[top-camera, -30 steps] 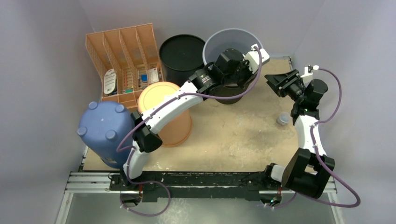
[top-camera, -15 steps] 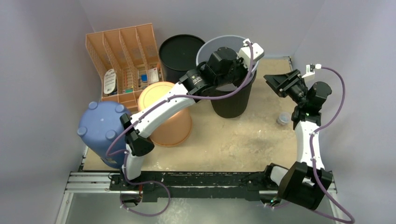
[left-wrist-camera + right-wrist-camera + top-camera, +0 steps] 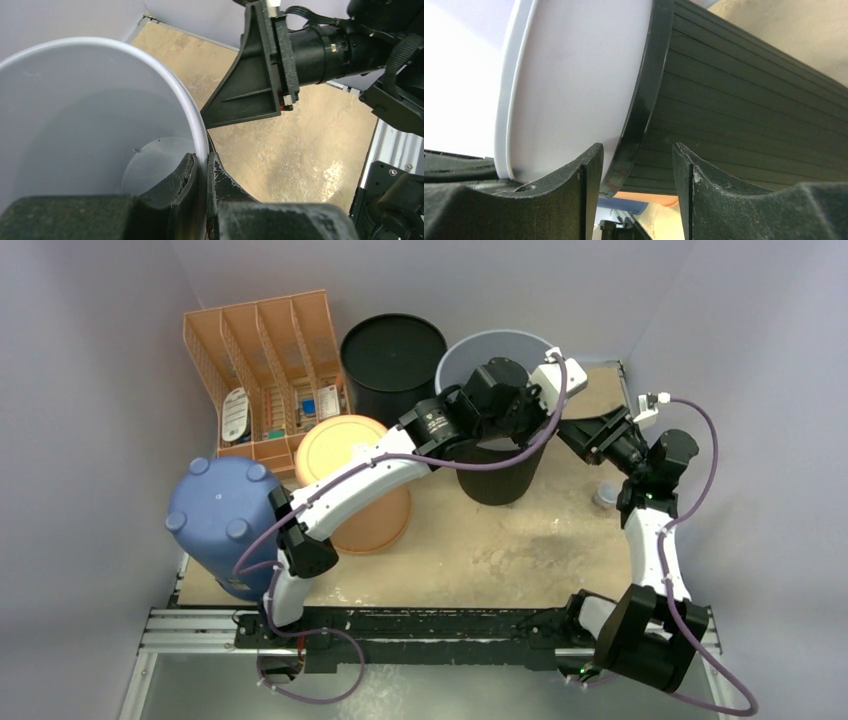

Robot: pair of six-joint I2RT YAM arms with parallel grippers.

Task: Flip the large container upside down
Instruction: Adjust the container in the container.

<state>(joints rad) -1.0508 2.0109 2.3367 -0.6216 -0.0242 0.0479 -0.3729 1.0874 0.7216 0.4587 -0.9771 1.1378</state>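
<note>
No writing can be read on anything here.

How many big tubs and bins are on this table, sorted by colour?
Black: 2, a round black bin and a ribbed black bin
Pale grey: 1, a pale grey bucket nested in the ribbed one
Orange: 1, an orange bucket
Blue: 1, a blue tub
Total: 5

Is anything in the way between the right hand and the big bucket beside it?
Nothing visible. The open right hand is right at the pale bucket, nested in a black bin, fingers either side of the bin's rim. The left hand pinches the bucket's rim.
</note>
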